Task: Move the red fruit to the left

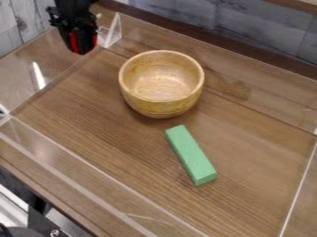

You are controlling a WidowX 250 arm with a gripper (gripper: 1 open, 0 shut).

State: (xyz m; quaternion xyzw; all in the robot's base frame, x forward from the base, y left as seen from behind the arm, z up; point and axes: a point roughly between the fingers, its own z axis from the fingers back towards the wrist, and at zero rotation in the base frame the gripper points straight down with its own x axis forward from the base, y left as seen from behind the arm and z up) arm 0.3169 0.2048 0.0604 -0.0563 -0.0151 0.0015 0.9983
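Observation:
The red fruit (81, 40) hangs between the black fingers of my gripper (80, 43) near the back left corner of the wooden table, low over the surface. The gripper points straight down and is shut on the fruit; only the fruit's red body shows between the fingers. The fruit is well to the left of the wooden bowl (161, 82) and apart from it.
A flat green rectangular block (191, 155) lies on the table in front of the bowl. Clear plastic walls (37, 139) ring the table, with one corner right behind the gripper. A grey plank wall stands at the back.

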